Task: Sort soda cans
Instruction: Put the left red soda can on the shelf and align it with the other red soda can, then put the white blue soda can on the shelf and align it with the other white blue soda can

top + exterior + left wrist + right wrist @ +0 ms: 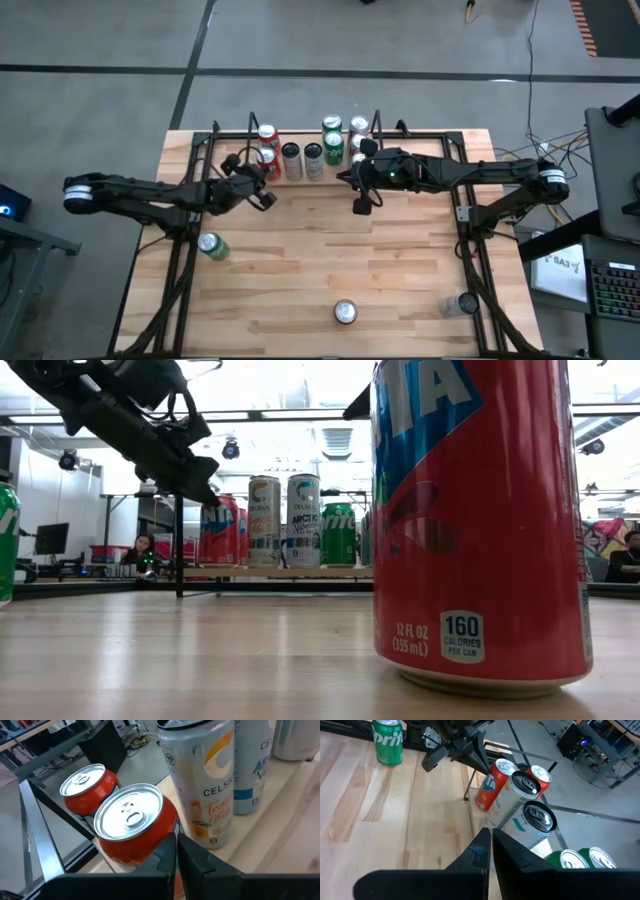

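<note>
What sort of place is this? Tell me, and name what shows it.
Probably a robotics lab or workshop. A wooden table on a bare concrete floor carries two dark robot arms, loose cables run along the floor at the right, and the low view shows a person at a desk behind.

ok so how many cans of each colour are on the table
red cans: 3
green cans: 3
white Celsius cans: 2
silver can: 1
back-row cans, body colour hidden: 3
total: 12
</note>
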